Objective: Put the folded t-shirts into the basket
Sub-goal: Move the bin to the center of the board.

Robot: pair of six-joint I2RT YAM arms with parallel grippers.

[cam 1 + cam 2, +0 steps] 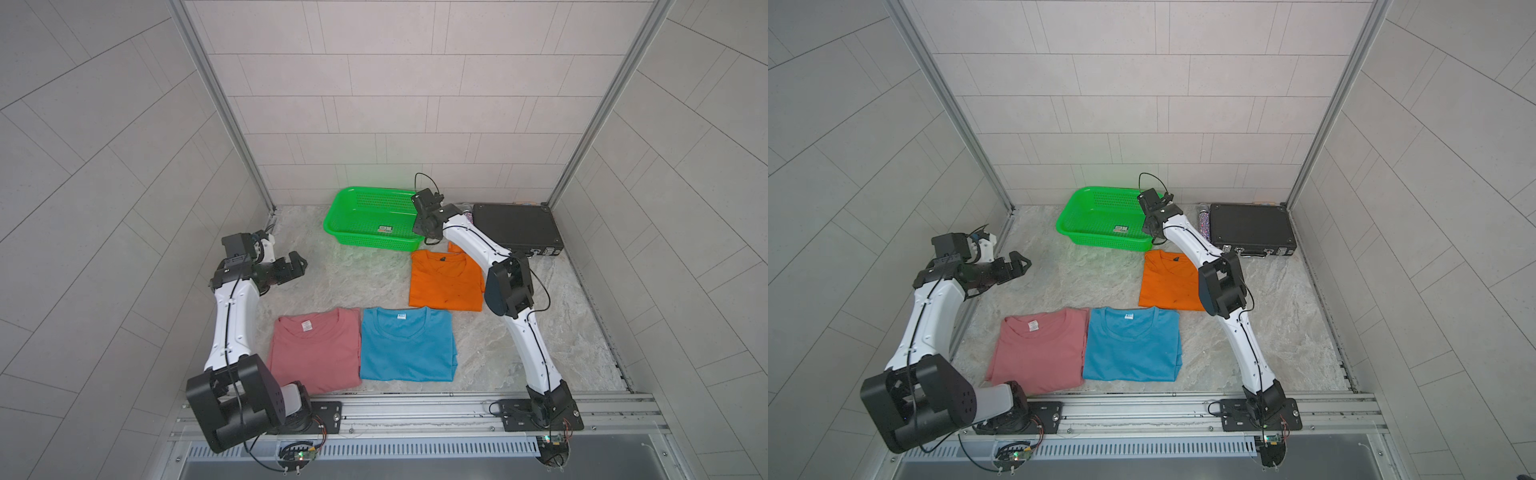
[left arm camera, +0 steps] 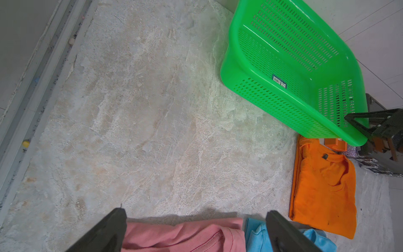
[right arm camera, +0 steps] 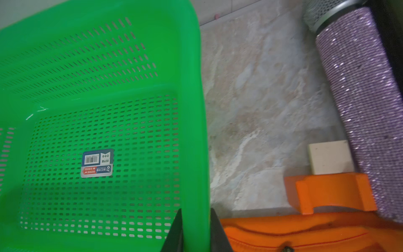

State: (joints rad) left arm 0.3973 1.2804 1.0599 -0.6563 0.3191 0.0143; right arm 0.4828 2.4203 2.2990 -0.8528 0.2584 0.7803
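Nearest the rail, the pink t-shirt [image 1: 316,353] and the blue t-shirt [image 1: 405,345] lie flat, edge to edge. The left gripper [image 2: 196,213] hangs spread wide above the table beyond them, holding nothing. Farther back, the orange t-shirt [image 1: 444,282] lies just before the empty basket [image 1: 370,242], whose mesh wall the right gripper [image 3: 196,222] pinches, one finger inside and one outside. This looks like repositioning the basket. Drag it low and slowly so the thin wall neither slips nor tips, clear of the black case [image 1: 515,226].
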